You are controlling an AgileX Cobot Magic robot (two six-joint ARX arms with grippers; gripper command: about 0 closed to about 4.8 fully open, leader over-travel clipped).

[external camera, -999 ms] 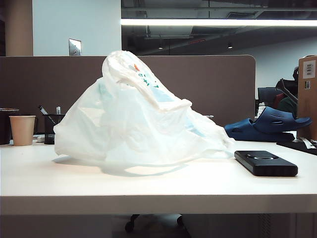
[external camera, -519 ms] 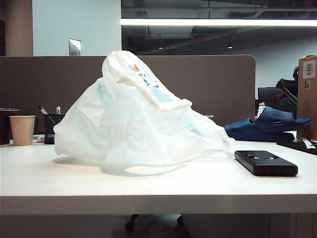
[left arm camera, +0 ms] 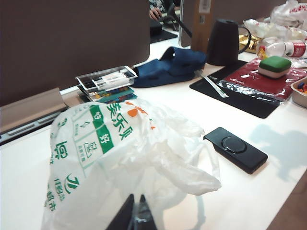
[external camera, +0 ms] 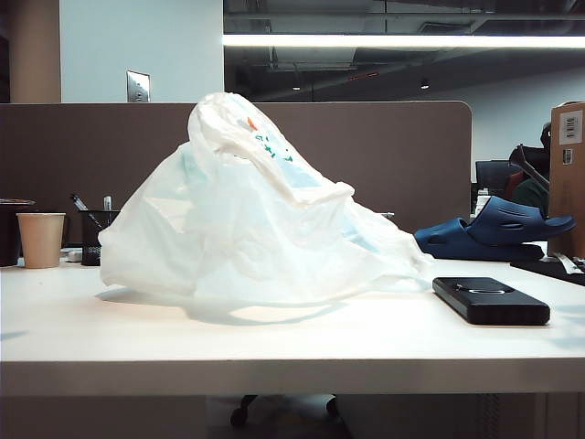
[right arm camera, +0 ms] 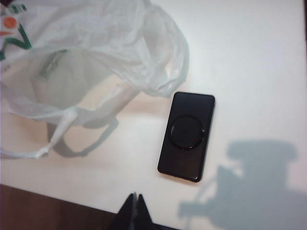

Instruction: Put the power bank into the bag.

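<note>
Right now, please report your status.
Left pincer shut above bag. Right pincer shut, empty, near power bank. Power bank on table beside bag, untouched. Nothing blocking.

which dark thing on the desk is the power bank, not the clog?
The flat black power bank with the ring mark, lying beside the bag. The clog is blue, bulky, farther back.

Thin crinkled plastic bag (external camera: 247, 219)
</note>
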